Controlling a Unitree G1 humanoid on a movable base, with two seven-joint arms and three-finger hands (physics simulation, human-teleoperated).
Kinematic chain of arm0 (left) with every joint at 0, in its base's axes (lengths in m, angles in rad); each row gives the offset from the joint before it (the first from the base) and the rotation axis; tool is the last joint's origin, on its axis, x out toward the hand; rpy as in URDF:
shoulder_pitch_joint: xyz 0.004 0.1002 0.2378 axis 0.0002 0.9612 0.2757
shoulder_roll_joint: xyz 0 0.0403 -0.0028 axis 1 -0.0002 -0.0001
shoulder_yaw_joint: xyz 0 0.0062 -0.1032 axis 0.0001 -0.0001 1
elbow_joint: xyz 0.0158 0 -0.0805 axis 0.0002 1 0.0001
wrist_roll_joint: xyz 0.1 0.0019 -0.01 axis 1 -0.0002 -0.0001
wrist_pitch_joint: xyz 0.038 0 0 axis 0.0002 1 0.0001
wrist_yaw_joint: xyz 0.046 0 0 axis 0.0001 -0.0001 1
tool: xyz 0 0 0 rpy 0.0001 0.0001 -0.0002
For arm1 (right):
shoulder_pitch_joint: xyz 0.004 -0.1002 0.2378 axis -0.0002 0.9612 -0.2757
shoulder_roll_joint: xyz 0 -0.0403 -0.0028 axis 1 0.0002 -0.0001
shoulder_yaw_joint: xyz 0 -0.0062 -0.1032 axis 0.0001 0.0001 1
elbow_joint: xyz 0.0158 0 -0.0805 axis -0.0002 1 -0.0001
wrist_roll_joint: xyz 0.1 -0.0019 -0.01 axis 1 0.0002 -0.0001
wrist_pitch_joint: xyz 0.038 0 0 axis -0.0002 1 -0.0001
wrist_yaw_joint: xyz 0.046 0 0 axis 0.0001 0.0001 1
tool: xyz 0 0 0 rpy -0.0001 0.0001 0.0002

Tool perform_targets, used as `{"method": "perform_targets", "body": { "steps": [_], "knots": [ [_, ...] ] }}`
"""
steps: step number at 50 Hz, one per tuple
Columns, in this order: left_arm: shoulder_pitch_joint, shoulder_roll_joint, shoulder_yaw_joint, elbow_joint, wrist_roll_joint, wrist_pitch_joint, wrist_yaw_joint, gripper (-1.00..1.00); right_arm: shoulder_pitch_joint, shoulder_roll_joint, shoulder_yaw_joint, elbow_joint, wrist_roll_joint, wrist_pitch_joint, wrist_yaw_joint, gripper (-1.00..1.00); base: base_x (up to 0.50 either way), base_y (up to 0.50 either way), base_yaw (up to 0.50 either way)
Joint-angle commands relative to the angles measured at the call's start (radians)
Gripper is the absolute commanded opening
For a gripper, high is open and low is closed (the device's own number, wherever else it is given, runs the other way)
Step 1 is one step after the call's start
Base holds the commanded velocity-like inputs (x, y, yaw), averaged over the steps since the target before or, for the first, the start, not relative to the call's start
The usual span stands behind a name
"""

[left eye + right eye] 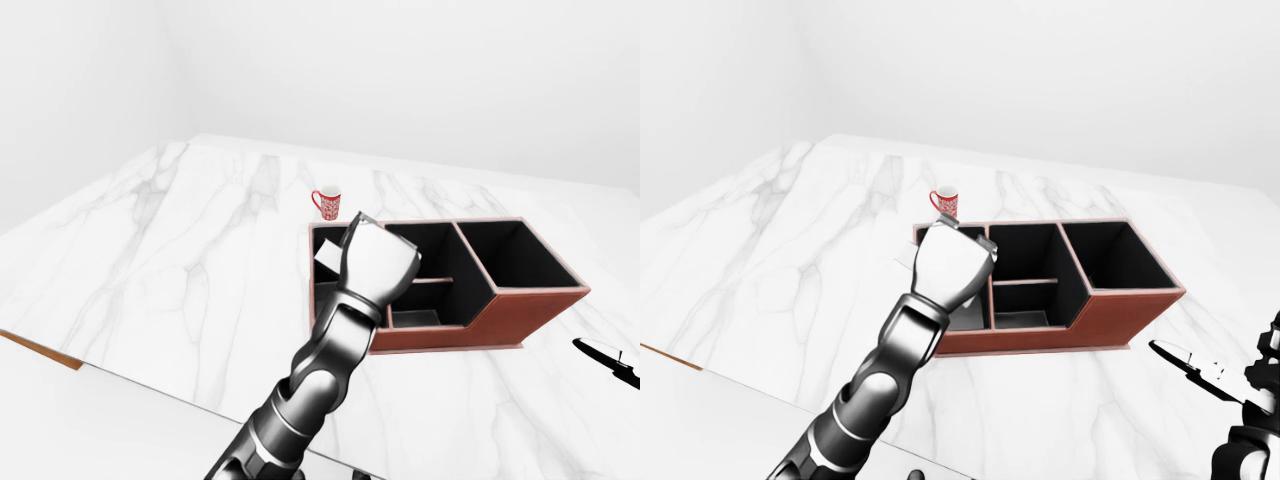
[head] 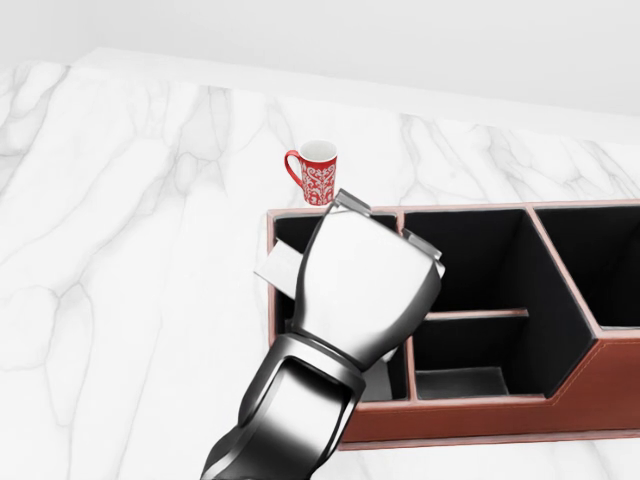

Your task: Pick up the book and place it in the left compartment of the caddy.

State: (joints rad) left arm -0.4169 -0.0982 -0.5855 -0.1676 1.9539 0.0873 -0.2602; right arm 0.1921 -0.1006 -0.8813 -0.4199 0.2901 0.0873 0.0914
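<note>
The brown caddy [image 2: 480, 420] with black compartments lies on the white marble table [image 2: 120, 260]. My left hand [image 2: 385, 225] hangs over the caddy's left compartment [image 2: 290, 232], its silver back toward the camera and hiding most of the fingers. It is shut on the book [image 2: 274, 270], of which a pale corner sticks out to the hand's left, over the caddy's left rim. A grey part shows low in that compartment [image 2: 378, 385]; whether it is the book I cannot tell. My right hand [image 1: 1230, 385] hovers open at the bottom right of the right-eye view, away from the caddy.
A red and white patterned mug [image 2: 318, 172] stands just above the caddy's top left corner in the head view. The caddy's middle compartments [image 2: 465, 300] and right compartment [image 2: 600, 260] are dark inside. The table's near edge [image 1: 40, 350] shows at the lower left.
</note>
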Motion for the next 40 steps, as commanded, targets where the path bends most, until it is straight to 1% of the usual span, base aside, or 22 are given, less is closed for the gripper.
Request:
{"method": "perform_targets", "body": {
  "steps": [1, 4, 5, 6, 8, 9, 10, 13, 15, 17, 21, 23, 32, 33, 34, 35, 36, 38, 40],
  "knots": [
    [-0.027, 0.005, 0.006, 0.013, 0.018, 0.0, -0.004, -1.0, -0.001, -0.001, 0.0, -0.001, 0.001, 0.0, -0.002, 1.0, 0.0, 0.0, 0.0],
    [-0.026, 0.009, 0.0, 0.015, 0.018, 0.0, -0.009, -1.0, -0.001, -0.001, 0.0, 0.003, 0.001, 0.0, -0.001, 1.0, 0.0, 0.0, 0.0],
    [-0.005, -0.02, 0.022, 0.017, 0.018, 0.0, 0.007, -1.0, 0.001, 0.0, 0.0, 0.0, 0.001, 0.0, 0.001, 1.0, 0.0, 0.0, 0.0],
    [-0.011, -0.007, 0.013, 0.035, 0.018, 0.0, 0.007, -1.0, 0.001, 0.002, 0.003, 0.001, -0.002, 0.0, 0.002, 1.0, 0.0, 0.0, 0.0],
    [0.001, -0.025, 0.029, 0.044, 0.018, 0.0, 0.011, -1.0, 0.002, 0.002, 0.003, 0.001, -0.003, 0.0, 0.003, 1.0, 0.0, 0.0, 0.0],
    [-0.005, -0.016, 0.024, 0.049, 0.018, 0.0, 0.01, -1.0, 0.002, 0.002, 0.002, 0.0, -0.002, 0.0, 0.003, 1.0, 0.0, 0.0, 0.0],
    [-0.005, -0.017, 0.027, 0.051, 0.018, 0.0, 0.013, -1.0, 0.002, 0.002, 0.001, 0.0, -0.002, 0.0, 0.003, 1.0, 0.0, 0.0, 0.0],
    [0.011, -0.053, 0.058, 0.063, 0.018, 0.0, 0.029, -1.0, 0.001, 0.0, -0.002, -0.005, 0.001, 0.0, 0.002, 1.0, 0.0, 0.0, 0.0],
    [0.013, -0.055, 0.058, 0.064, 0.018, 0.0, 0.031, -1.0, 0.001, 0.001, -0.002, -0.003, -0.001, 0.0, 0.002, 1.0, 0.0, 0.0, 0.0],
    [0.021, -0.074, 0.079, 0.082, 0.018, 0.0, 0.053, -1.0, 0.0, 0.002, 0.0, 0.002, -0.003, 0.0, 0.003, 1.0, 0.0, 0.0, 0.0],
    [0.026, -0.079, 0.087, 0.094, 0.018, 0.0, 0.063, -1.0, 0.001, 0.001, 0.002, 0.007, -0.003, 0.0, 0.002, 1.0, 0.0, 0.0, 0.0],
    [0.041, -0.107, 0.121, 0.109, 0.018, 0.0, 0.085, -1.0, 0.002, 0.002, 0.004, 0.003, -0.004, 0.0, 0.003, 1.0, 0.0, 0.0, 0.0],
    [0.041, -0.109, 0.123, 0.109, 0.018, 0.0, 0.086, -1.0, 0.002, 0.003, 0.003, 0.003, -0.005, 0.0, 0.003, 1.0, 0.0, 0.0, 0.0],
    [0.028, -0.105, 0.099, 0.065, 0.018, 0.0, 0.095, -1.0, 0.001, 0.0, 0.003, 0.005, -0.005, 0.0, 0.004, 1.0, 0.0, 0.0, 0.0],
    [0.028, -0.105, 0.097, 0.062, 0.018, 0.0, 0.096, -1.0, 0.001, 0.0, 0.003, 0.005, -0.005, 0.0, 0.004, 1.0, 0.0, 0.0, 0.0],
    [0.028, -0.113, 0.104, 0.058, 0.018, 0.0, 0.098, -1.0, 0.002, 0.0, 0.002, -0.001, -0.004, 0.0, 0.003, 1.0, 0.0, 0.0, 0.0],
    [0.025, -0.106, 0.1, 0.063, 0.018, 0.0, 0.099, -1.0, 0.001, 0.0, 0.002, -0.001, -0.005, 0.0, 0.003, 1.0, 0.0, 0.0, 0.0],
    [0.029, -0.117, 0.115, 0.083, 0.018, 0.0, 0.114, -1.0, 0.0, 0.001, 0.002, 0.005, -0.006, 0.0, 0.005, 1.0, 0.0, 0.0, 0.0],
    [0.029, -0.117, 0.116, 0.085, 0.018, 0.0, 0.115, -1.0, 0.001, 0.001, 0.002, 0.006, -0.005, 0.0, 0.004, 1.0, 0.0, 0.0, 0.0]
  ]
}}
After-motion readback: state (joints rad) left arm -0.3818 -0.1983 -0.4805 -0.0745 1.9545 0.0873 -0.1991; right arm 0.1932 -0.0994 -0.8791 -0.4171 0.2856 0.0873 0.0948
